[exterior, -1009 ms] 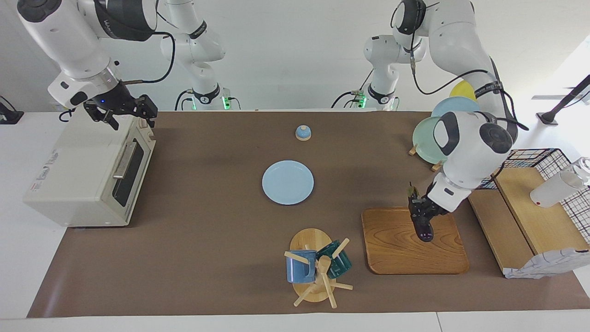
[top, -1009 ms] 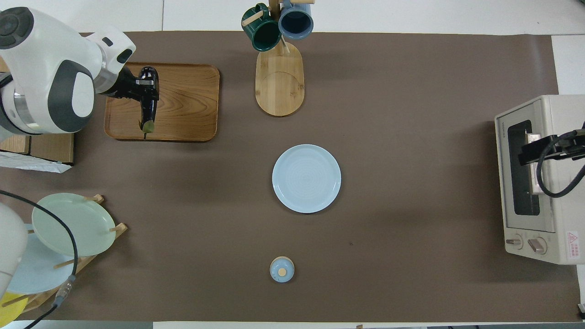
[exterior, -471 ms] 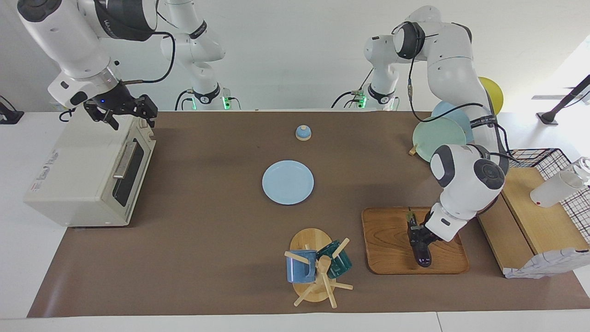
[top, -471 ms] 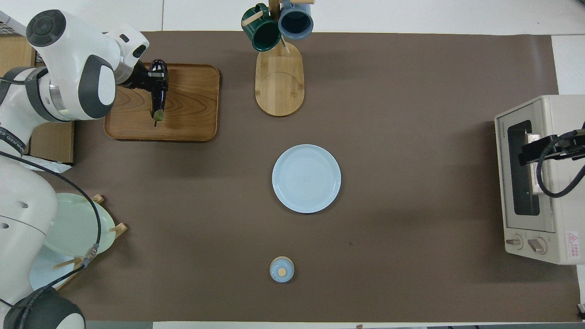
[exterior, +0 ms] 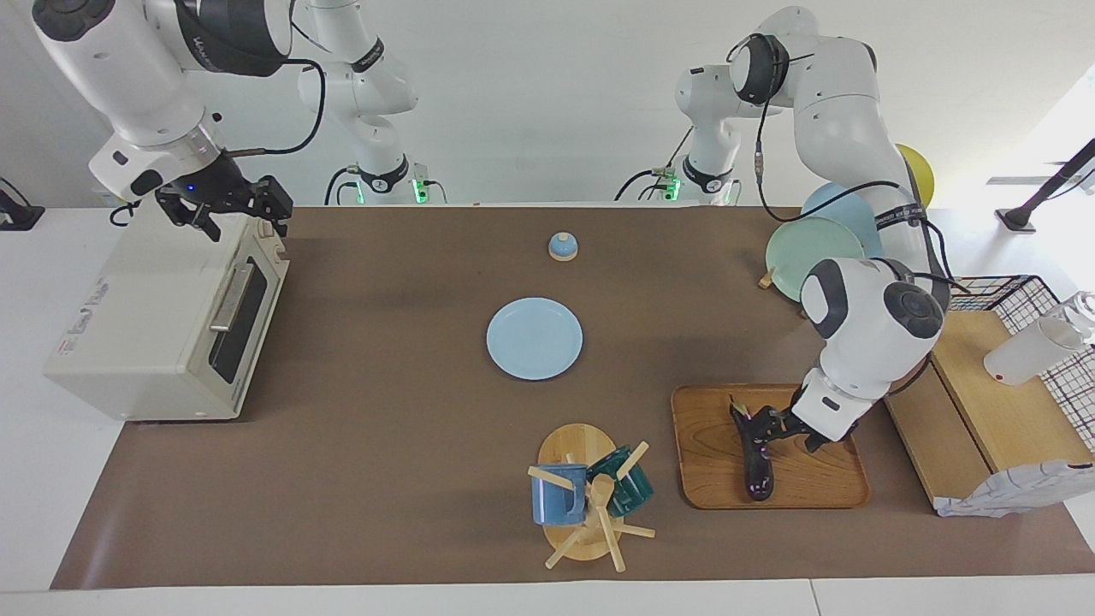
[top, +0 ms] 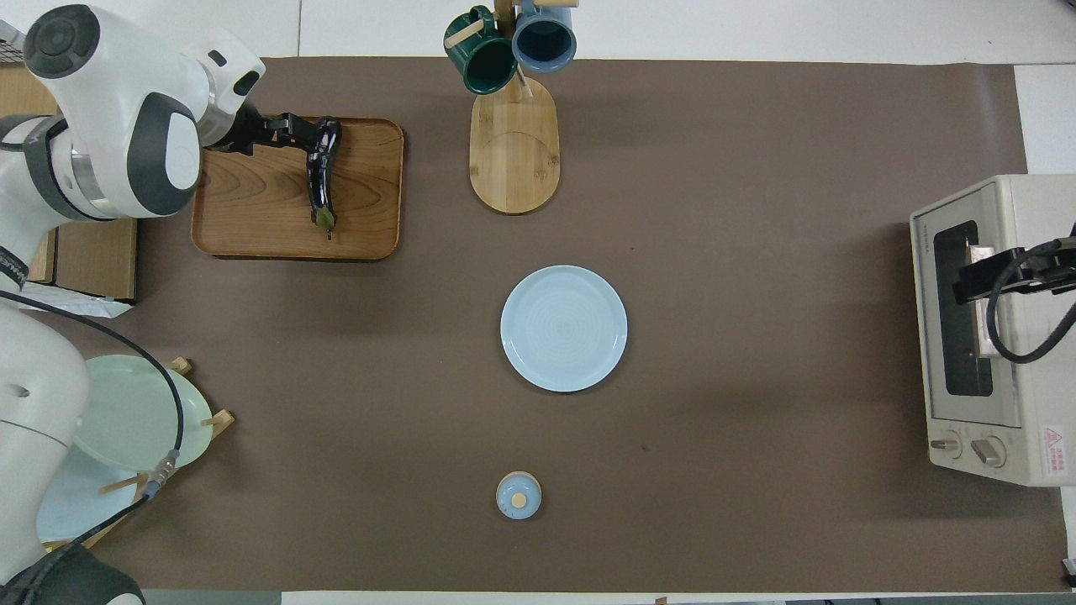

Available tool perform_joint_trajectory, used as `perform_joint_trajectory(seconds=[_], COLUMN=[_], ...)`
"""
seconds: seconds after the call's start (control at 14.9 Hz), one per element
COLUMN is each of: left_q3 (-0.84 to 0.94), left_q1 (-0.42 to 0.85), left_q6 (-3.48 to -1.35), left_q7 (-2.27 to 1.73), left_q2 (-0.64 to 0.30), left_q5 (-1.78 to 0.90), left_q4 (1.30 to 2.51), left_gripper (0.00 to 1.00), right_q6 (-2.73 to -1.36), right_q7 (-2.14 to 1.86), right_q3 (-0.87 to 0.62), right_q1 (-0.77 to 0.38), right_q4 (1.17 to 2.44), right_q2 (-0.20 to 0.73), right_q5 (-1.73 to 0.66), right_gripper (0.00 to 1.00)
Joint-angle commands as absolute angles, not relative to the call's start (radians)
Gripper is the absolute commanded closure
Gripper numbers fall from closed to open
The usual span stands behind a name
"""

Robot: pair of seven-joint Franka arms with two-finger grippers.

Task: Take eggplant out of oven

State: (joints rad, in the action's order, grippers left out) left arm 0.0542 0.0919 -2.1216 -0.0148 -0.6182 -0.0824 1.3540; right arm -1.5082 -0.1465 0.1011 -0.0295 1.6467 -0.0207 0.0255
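- The eggplant lies on the wooden tray, toward the tray's edge that faces the mug stand; its stem end points toward the robots
- the left gripper stands wide open, low over the tray, just beside the eggplant's thick part
- the oven sits at the right arm's end of the bench, door closed
- the right gripper waits open over the oven's top

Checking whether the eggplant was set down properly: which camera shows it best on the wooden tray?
The overhead view: the eggplant lies full length on the wooden tray, stem end toward the robots, with the left gripper at its thick end. In the facing view the eggplant is also visible, but the gripper covers part of it.
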Motion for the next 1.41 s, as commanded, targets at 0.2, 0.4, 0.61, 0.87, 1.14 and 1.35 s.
perform_joint_trajectory(seconds=[0.2, 0.4, 0.61, 0.87, 1.14, 1.35], left_q3=[0.048, 0.046, 0.041, 0.041, 0.040, 0.040], left_q1=[0.083, 0.081, 0.071, 0.071, 0.074, 0.074], left_q6=[-1.800, -1.624, -1.510, -1.483, -1.614, -1.600], left_q7=[-0.015, -0.028, -0.026, -0.034, -0.058, -0.058], left_q2=[-0.358, -0.231, -0.118, 0.038, 0.060, 0.037], left_q5=[-0.065, -0.026, -0.025, -0.025, -0.029, -0.026], left_q4=[1.391, 1.399, 1.448, 1.639, 1.727, 1.686], left_gripper=[0.00, 0.00, 0.00, 0.00, 0.00, 0.00], right_q6=[-1.525, -1.525, -1.525, -1.525, -1.525, -1.525], right_q7=[-0.132, -0.130, -0.130, -0.130, -0.132, -0.132], right_q3=[0.097, 0.097, 0.097, 0.097, 0.097, 0.097], right_q1=[-0.029, -0.031, -0.031, -0.031, -0.031, -0.031], right_q4=[1.666, 1.666, 1.666, 1.666, 1.666, 1.666], right_q2=[-0.040, -0.040, -0.040, -0.040, -0.040, -0.040], right_q5=[0.006, 0.006, 0.006, 0.006, 0.006, 0.006], right_gripper=[0.00, 0.00, 0.00, 0.00, 0.00, 0.00])
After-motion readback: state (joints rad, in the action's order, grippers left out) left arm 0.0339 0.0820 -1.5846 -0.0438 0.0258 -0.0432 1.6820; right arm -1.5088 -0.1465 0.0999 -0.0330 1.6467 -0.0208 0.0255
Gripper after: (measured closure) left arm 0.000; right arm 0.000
